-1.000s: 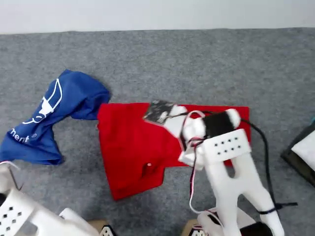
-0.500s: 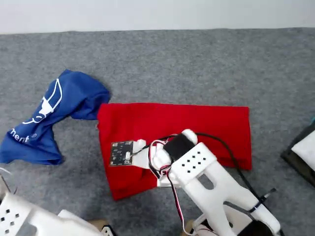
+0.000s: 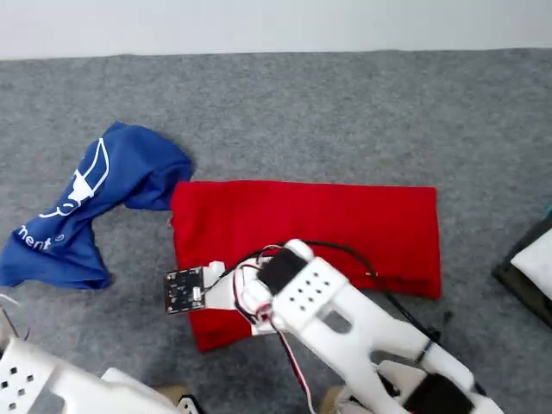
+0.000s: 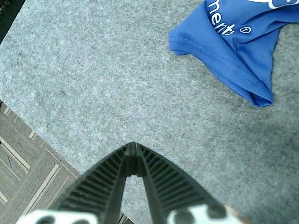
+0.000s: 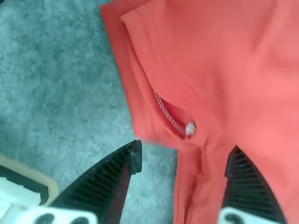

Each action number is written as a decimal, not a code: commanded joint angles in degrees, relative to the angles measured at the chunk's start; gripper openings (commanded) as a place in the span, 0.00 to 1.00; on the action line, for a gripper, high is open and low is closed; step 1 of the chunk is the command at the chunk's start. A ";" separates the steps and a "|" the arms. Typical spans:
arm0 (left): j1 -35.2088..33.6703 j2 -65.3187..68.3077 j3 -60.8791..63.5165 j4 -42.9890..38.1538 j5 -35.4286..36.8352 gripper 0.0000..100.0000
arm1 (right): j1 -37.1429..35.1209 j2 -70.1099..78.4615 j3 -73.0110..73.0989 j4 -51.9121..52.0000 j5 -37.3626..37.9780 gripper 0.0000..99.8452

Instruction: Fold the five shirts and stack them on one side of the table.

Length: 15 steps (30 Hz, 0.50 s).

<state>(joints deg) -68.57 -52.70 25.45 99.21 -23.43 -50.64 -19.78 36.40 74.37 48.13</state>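
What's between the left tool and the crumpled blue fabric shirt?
Bare grey carpet surface. In the left wrist view nothing lies between the shut left tool and the crumpled blue fabric shirt.

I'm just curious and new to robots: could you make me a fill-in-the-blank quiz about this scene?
The flat shirt is coloured ___. The crumpled shirt beside it is coloured ___. The right gripper, above the flat shirt's sleeve, has its jaws ___. The left gripper has its jaws ___.
Missing words: red; blue; open; shut.
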 commanded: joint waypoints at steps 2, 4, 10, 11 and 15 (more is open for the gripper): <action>-0.35 -0.70 -0.13 1.14 0.44 0.00 | -1.19 7.25 -0.79 -5.32 0.62 0.30; -0.35 -0.70 -0.13 1.14 0.35 0.00 | -2.24 10.15 -0.79 -7.34 0.62 0.30; -0.35 -0.70 -0.13 1.14 0.35 0.00 | -6.37 15.16 -0.70 -7.43 0.26 0.30; -0.35 -0.70 -0.13 1.14 0.35 0.00 | -6.55 15.52 -0.62 -7.43 0.26 0.30; -0.35 -0.70 -0.13 1.14 0.35 0.00 | -7.43 16.75 -0.44 -6.20 0.18 0.30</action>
<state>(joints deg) -68.57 -52.70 25.45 99.21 -23.43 -57.23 -3.25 36.40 67.34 48.13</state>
